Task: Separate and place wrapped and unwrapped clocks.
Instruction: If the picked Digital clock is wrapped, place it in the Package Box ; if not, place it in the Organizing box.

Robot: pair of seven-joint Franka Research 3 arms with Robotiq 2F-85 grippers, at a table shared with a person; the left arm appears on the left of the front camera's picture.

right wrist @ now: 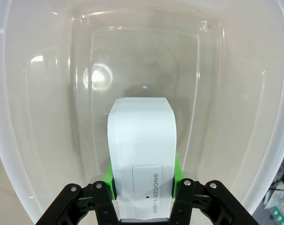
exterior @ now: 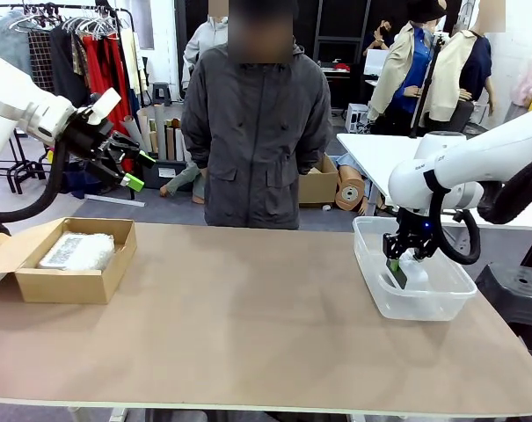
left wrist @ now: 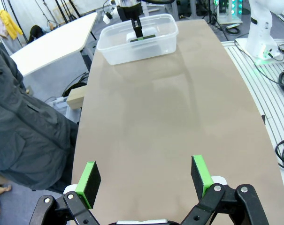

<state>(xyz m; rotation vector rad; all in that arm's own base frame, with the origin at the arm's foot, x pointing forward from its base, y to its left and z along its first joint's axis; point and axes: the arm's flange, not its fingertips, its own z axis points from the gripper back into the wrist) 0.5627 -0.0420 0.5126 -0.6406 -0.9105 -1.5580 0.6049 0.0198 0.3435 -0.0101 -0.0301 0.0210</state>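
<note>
My right pincer (exterior: pixel 399 266) is down inside the tub (exterior: pixel 371 272) at the right end of the table (exterior: pixel 248 325), clamped on the bare clock (right wrist: pixel 142 154). In my right wrist view the clock stands squarely between my two green pads (right wrist: pixel 177 171), one pressed to each of its long sides, and its white body runs forward from my grip over the tub's clear floor (right wrist: pixel 142 61). The face toward the camera carries a raised bar printed SNOOZE/LIGHT. I cannot tell whether the clock's far end touches the floor or hangs just above it.

My left pincer (exterior: pixel 129 167) is up in the air over the left end of the table, jaws spread wide and holding nothing. In my left wrist view its pads (left wrist: pixel 90 180) frame only bare tabletop, with the tub (left wrist: pixel 113 49) well away at the far end.

A wrapped clock (exterior: pixel 76 252), crinkly in clear film, lies in the box (exterior: pixel 63 286) below and a little left of my left pincer, well apart from it. I cannot tell whether the film holds one clock or more.

A person (exterior: pixel 257 132) in a dark jacket stands at the far side of the table.
</note>
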